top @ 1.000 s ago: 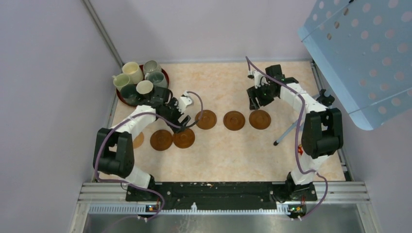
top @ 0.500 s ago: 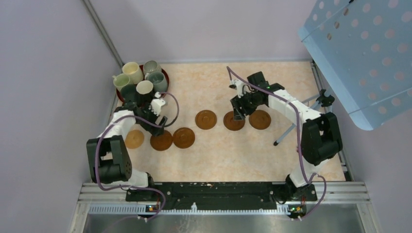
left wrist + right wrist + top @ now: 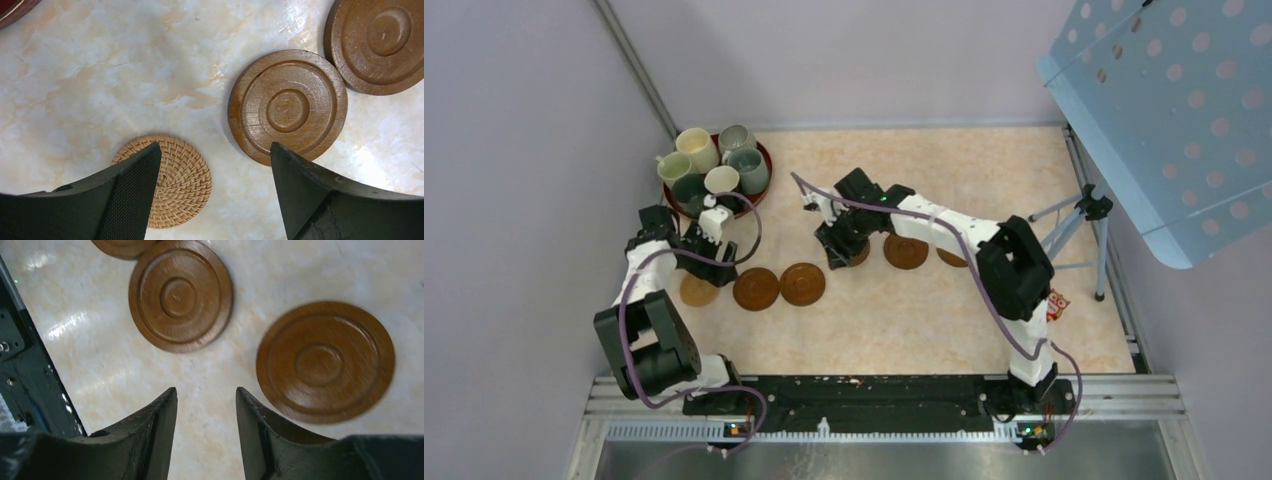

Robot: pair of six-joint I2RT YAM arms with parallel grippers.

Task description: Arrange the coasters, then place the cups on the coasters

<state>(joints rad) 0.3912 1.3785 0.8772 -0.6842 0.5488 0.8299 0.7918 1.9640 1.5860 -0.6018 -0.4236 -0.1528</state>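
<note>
Several cups stand crowded on a dark red tray at the back left. A tan woven coaster lies partly under my left gripper, which hangs open above it with nothing between the fingers. Two brown coasters lie just to its right. My right gripper is open over bare table, a brown coaster just beside its right finger. In the top view this gripper covers most of that coaster. Another coaster lies right of it, and a further one is largely hidden by the arm.
A tripod stands at the table's right edge under a blue perforated panel. Purple walls close off the left and the back. A metal rail with both arm bases runs along the near edge.
My left arm has swung left, from the middle coasters to above the tan one. My right arm has swept left along the back row to its leftmost coaster. Both grippers have narrowed somewhat.
</note>
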